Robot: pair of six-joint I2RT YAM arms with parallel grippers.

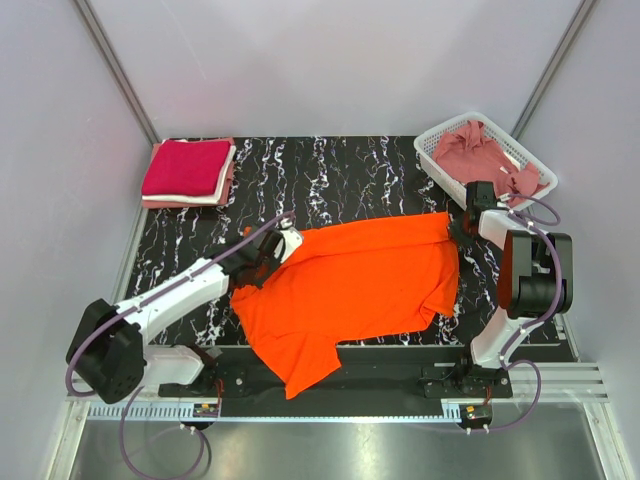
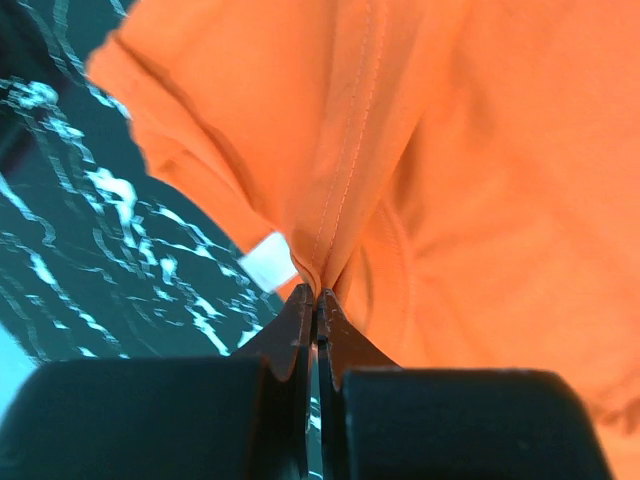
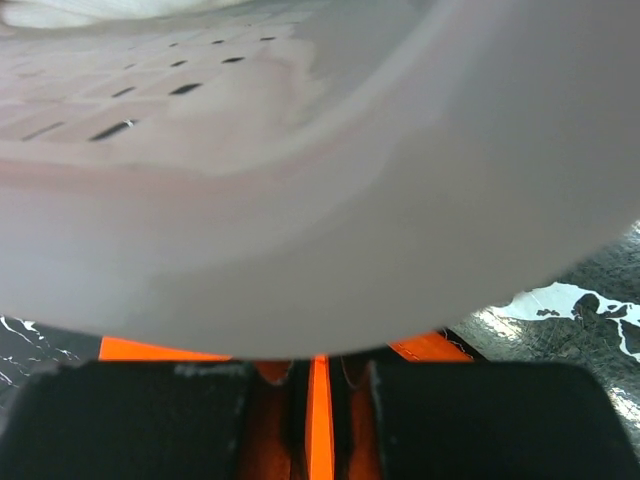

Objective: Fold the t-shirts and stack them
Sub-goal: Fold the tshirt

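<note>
Left wrist: left hand (image 2: 317, 298) clamped on orange t-shirt (image 2: 500, 200) seam; top external hides this pinch; right hand (image 1: 457, 226) at shirt's 2 o'clock corner, grip cannot tell.

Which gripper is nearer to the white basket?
Right. The right gripper is just in front of the white basket. The left gripper is far across the table, shut on the left edge of the orange t-shirt.
</note>
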